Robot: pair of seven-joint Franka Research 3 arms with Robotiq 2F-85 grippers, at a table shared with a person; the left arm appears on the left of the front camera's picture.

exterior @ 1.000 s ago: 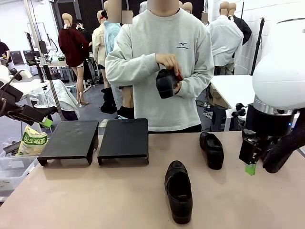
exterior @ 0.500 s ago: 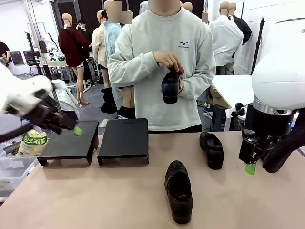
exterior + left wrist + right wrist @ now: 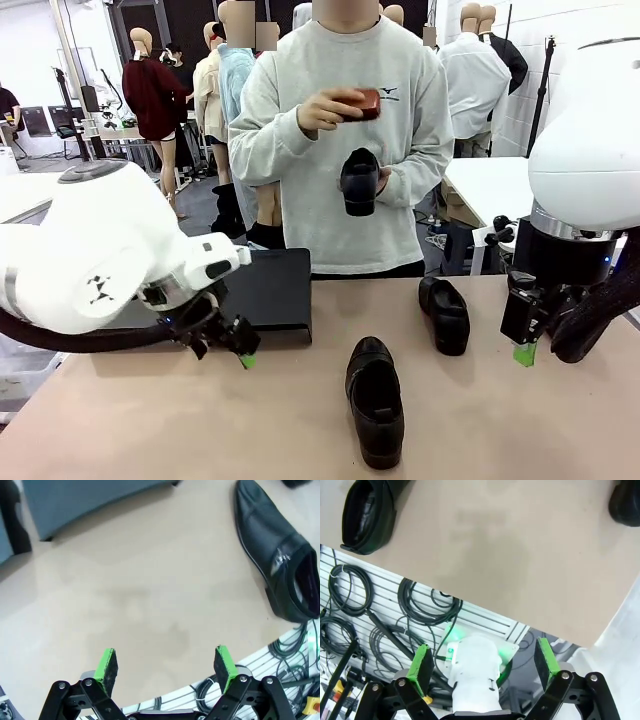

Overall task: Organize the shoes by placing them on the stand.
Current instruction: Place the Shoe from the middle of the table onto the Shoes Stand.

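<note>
Two black shoes lie on the table: one [image 3: 375, 400] near the front middle, the other [image 3: 445, 313] farther back on the right. A third shoe [image 3: 359, 182] is in the person's hand, toe down, at chest height. The black stand [image 3: 272, 285] sits at the back, partly behind my left arm. My left gripper [image 3: 240, 352] hovers low in front of the stand, left of the near shoe [image 3: 280, 575], open and empty [image 3: 166, 662]. My right gripper [image 3: 527, 345] hangs open at the right edge, with nothing between its fingers [image 3: 482, 662] and a shoe [image 3: 367, 515] off to one side.
The person stands at the far side and holds a small reddish-brown object [image 3: 362, 103] in the raised hand. Bare tan tabletop [image 3: 150, 430] stretches across the front left. Below the table's near edge hang coiled cables [image 3: 385, 625]. The toe of another shoe [image 3: 625, 497] shows at the corner.
My left arm has swung in from the far left to hang over the table in front of the stand. The person lifted the reddish object away from the held shoe. The right arm stayed put.
</note>
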